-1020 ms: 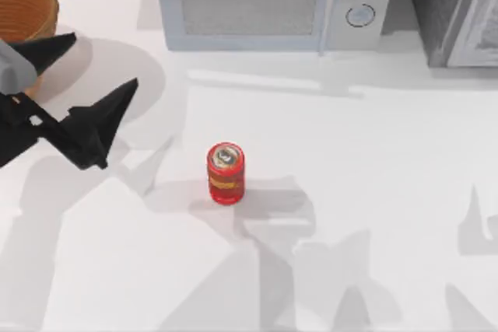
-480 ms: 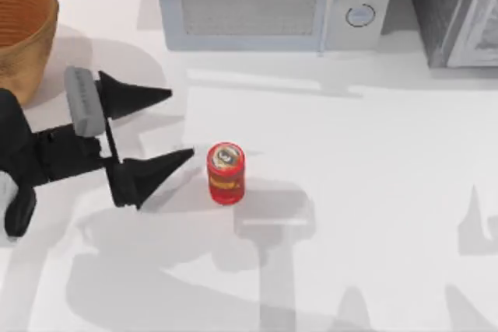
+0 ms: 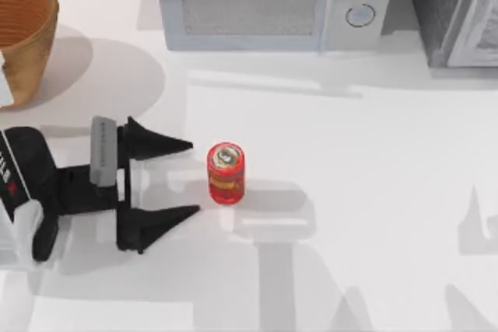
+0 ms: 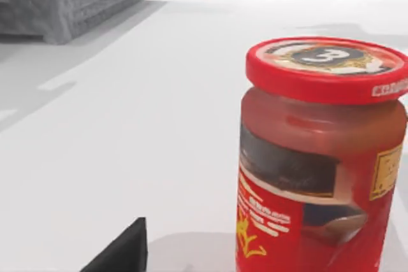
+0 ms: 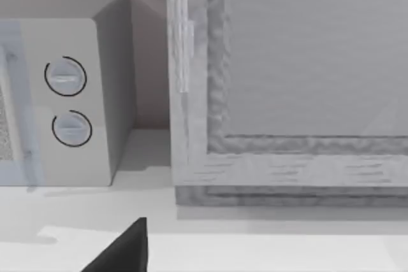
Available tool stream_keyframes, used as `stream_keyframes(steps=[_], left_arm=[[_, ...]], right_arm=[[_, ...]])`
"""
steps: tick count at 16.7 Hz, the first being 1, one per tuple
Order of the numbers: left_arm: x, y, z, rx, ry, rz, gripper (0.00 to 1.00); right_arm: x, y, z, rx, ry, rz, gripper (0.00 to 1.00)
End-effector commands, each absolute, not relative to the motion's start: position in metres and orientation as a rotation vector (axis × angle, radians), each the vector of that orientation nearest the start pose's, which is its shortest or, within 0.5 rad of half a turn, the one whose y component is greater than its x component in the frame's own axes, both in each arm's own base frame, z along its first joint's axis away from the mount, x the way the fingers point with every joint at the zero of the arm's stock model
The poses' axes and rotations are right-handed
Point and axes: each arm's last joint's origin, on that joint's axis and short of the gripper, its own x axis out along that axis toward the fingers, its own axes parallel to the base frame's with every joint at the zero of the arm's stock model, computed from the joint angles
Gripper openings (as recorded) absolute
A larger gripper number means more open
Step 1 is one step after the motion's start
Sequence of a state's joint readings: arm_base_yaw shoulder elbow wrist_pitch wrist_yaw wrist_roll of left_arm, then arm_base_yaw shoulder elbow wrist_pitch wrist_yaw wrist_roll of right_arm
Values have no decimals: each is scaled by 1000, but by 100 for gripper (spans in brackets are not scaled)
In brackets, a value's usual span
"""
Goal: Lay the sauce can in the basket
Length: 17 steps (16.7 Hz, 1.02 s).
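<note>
Top view: the left gripper (image 3: 194, 179) lies low over the table (image 3: 373, 161), its jaws spread wide and pointing toward the can (image 3: 226, 173). The can stands upright just beyond the fingertips, in line with the gap between them and touching neither. The basket (image 3: 27, 33) sits at the table's far left corner, well behind the jaws. A microwave (image 3: 272, 4) stands along the back edge, with a grey cabinet (image 3: 455, 9) to its right.

Left wrist view: the can (image 4: 319, 164) stands close ahead, red lid up, beside one dark fingertip (image 4: 124, 253).

Right wrist view: one dark fingertip (image 5: 124, 250) of the right gripper faces the microwave (image 5: 64, 100) and the cabinet (image 5: 287, 87); I cannot tell how its jaws stand.
</note>
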<state>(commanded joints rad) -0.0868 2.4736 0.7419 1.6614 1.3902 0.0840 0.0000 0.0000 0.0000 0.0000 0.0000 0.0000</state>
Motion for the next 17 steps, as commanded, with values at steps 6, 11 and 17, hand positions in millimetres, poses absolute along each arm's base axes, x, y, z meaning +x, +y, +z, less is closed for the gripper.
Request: stream_keyframes(steps=[6, 11, 17], left_arm=[[322, -55, 6, 11, -3, -1443, 100], [329, -91, 7, 15, -5, -1449, 100], [331, -126, 6, 14, -6, -1449, 100]], right_arm=[[106, -1, 160, 0, 0, 0, 100], [106, -1, 160, 0, 0, 0, 100], [106, -1, 160, 0, 0, 0, 100]])
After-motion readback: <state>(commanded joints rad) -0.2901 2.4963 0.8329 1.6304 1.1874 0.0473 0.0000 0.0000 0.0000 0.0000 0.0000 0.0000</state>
